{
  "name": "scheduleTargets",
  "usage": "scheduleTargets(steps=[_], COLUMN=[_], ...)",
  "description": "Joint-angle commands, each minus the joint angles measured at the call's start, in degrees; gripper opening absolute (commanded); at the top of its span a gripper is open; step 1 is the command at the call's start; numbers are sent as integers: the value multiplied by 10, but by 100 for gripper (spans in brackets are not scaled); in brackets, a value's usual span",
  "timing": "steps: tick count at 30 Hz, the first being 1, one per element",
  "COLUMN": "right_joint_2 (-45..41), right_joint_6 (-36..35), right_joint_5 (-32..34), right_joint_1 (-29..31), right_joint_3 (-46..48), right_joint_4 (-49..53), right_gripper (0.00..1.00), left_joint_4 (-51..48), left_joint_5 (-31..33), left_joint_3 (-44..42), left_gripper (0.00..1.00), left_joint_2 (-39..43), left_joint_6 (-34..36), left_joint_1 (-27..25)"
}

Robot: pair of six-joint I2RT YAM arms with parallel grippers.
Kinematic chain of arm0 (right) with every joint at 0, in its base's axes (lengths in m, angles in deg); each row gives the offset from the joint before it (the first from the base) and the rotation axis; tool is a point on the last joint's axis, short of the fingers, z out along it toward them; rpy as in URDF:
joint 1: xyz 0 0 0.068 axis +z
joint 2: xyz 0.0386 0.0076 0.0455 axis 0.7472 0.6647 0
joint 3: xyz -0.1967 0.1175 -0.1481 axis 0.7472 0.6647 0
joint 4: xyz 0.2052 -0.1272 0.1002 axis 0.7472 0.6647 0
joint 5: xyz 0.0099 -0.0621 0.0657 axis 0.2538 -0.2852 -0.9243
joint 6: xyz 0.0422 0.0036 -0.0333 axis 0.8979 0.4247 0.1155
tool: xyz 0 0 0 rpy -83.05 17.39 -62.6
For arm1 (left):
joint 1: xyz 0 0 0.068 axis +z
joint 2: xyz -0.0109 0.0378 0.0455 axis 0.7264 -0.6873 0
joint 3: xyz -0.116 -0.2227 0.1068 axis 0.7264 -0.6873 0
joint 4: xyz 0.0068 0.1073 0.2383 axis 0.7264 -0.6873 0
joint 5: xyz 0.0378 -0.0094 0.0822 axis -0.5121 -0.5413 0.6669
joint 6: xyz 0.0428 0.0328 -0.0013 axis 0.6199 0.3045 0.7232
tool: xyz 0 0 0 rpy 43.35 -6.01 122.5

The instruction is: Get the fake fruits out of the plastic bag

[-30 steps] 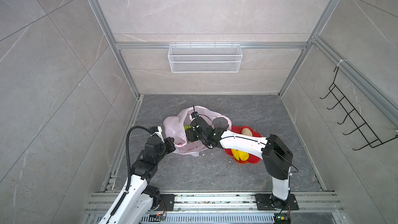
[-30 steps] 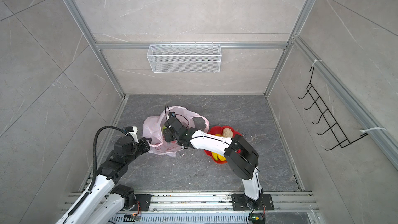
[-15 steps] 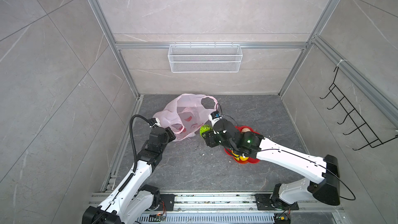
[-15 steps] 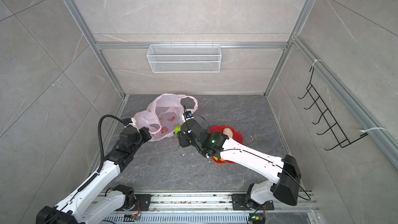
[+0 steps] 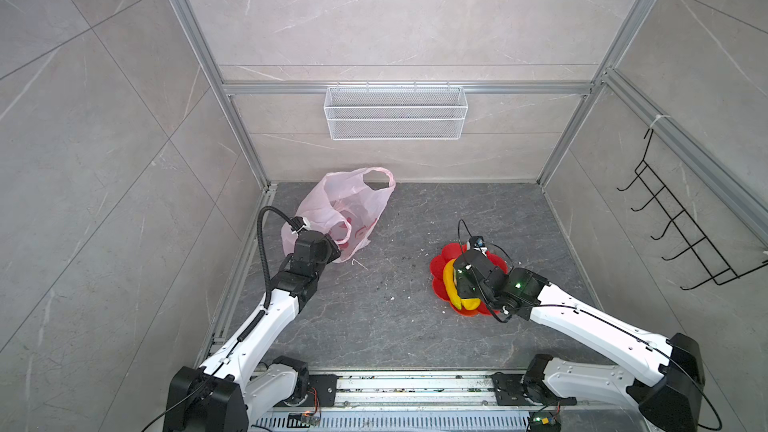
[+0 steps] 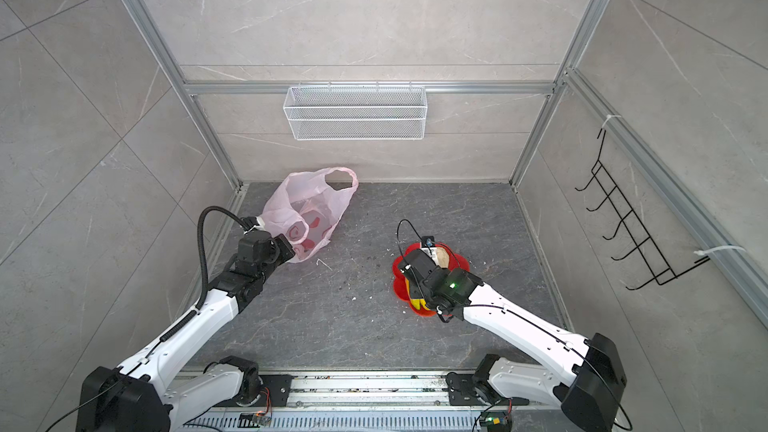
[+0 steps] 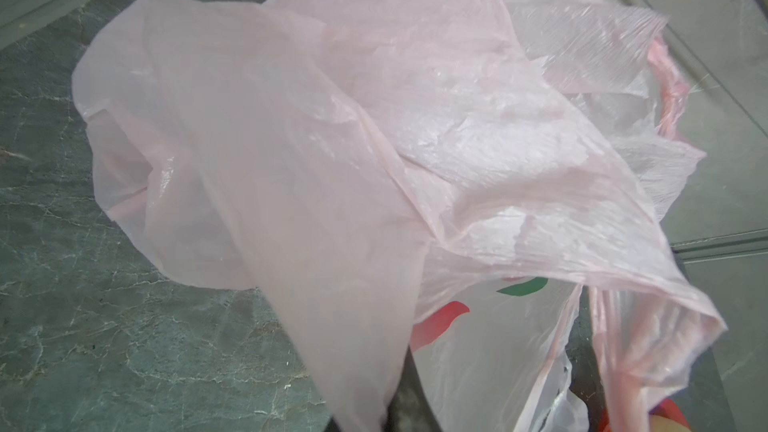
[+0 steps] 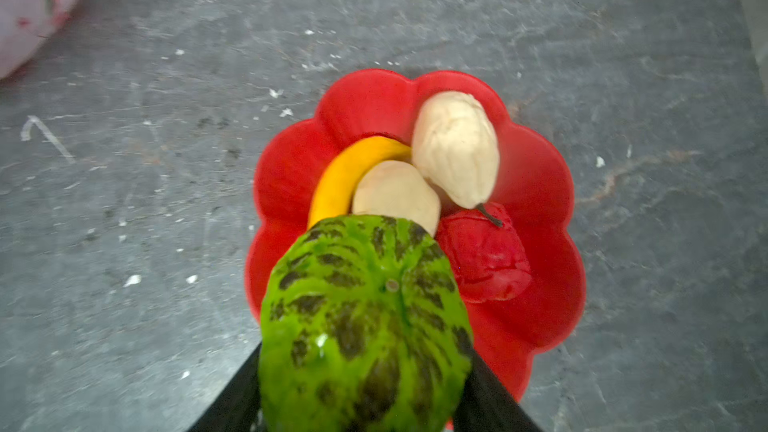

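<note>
The pale-pink plastic bag [image 5: 345,209] [image 6: 307,209] hangs crumpled at the back left, its lower part on the floor. My left gripper [image 5: 334,256] [image 7: 399,409] is shut on a fold of the bag [image 7: 332,160]. No fruit shows inside it. My right gripper [image 5: 459,278] [image 8: 363,380] is shut on the bumpy green ball [image 8: 365,326], held just above the red flower-shaped dish [image 5: 438,268] [image 8: 540,184]. In the dish lie the yellow banana [image 8: 345,176] [image 5: 450,288], two beige lumpy pieces [image 8: 455,151] [image 8: 395,193] and the small red fruit [image 8: 482,259].
A white wire mesh basket [image 5: 395,118] hangs on the back wall. A black hook rack [image 5: 681,234] is fixed to the right wall. Aluminium frame posts [image 5: 232,118] stand in the back corners, and the arms' base rail [image 5: 415,384] runs along the front edge.
My right gripper has come out of the bag with the green ball and moved right to above the red dish. My left gripper has lifted the bag and pulled it back and left.
</note>
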Motion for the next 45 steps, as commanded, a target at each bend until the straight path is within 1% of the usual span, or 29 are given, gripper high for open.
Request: scheduleTargets(steps=[1,3,9,12,13,14,18,20,21,24,27,31,35,38,40,41,43,45], right_joint_2=[11,22,62,65,65,64,65,61,58,43,28,3,-6,-5,-5,-4,1,12], right_joint_6=[19,24,26,34,36,40,47,48,49,36,18,-17,-54,-85,-103,-108,-112,-112], right_joint_5=[5,-9,-18,-21,-22,-22,-21,-13,-9,2,14,31,33,38,24,4,-66,-103], right_joint_1=[-28,-44,-55,-57,-58,-58,-58,-58,-58,-58,-58,-62,-84,-114,-156,-186,-259,-312], right_joint_3=[27,38,45,52,55,57,56,46,40,10,-35,-105,-167,-183,-168,-158,-129,-107], right_joint_4=[-5,-23,-45,-47,-48,-49,-43,-31,-25,1,37,85,115,103,70,51,3,-34], right_gripper=[20,20,24,29,32,36,57,65,68,73,76,81,84,86,87,87,86,83], left_joint_4=[3,0,-8,-10,-11,-14,-24,-32,-35,-50,-79,-115,-137,-147,-159,-164,-185,-210], left_joint_5=[-29,-40,-59,-63,-64,-66,-75,-79,-81,-85,-94,-134,-165,-175,-172,-169,-165,-165], left_joint_3=[28,35,43,47,49,53,69,80,85,105,132,165,177,177,180,182,193,206], left_gripper=[0,0,0,6,8,10,26,35,39,49,62,77,94,100,100,100,100,100], left_joint_2=[-8,-11,-9,-6,-5,-5,-7,-7,-6,-2,2,4,6,23,46,56,73,82], left_joint_6=[9,12,17,19,22,24,32,34,36,42,51,56,72,89,98,101,108,113], left_joint_1=[1,1,1,1,1,0,0,1,0,1,0,-1,-3,-6,-7,-8,-8,-8])
